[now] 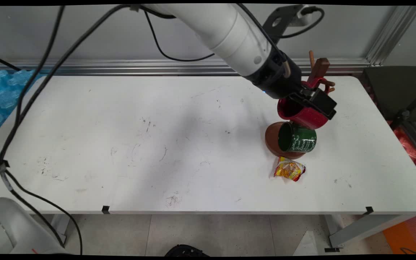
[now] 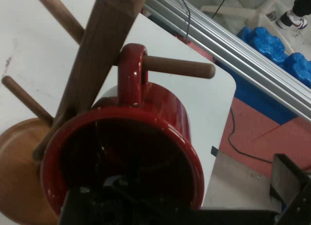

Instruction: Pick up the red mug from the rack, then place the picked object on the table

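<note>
- Where the white arm [image 1: 229,36] reaches in from the top, we see its black gripper [image 1: 314,103] at the far right side of the white table [image 1: 121,144].
- We see the gripper at the rim of a red mug [image 1: 302,113]. One dark part sits inside the mug's mouth in the hand view, but the jaws are open and do not pinch the rim.
- The red mug [image 2: 141,137] hangs on a wooden mug tree [image 2: 104,45]. Its handle loops over one of the tree's pegs [image 2: 180,67] (the peg pokes right through the loop).
- The mug's open mouth faces the hand camera, and we look into its dark inside.
- Just under the red mug, we see a green mug [image 1: 296,137] with white writing on its side. It lies tipped, with its mouth facing left, over the tree's round brown base [image 1: 271,141]. We cannot tell if it hangs on a peg.
- The top of the tree's post [image 1: 320,68] sticks up behind the gripper.
- A small yellow and red snack packet [image 1: 289,169] lies flat on the table, just in front of the round base.
- Black cables [image 1: 42,72] hang down over the left part of the table.
- Something blue and bumpy [image 1: 2,94] sits past the table's left edge.
</note>
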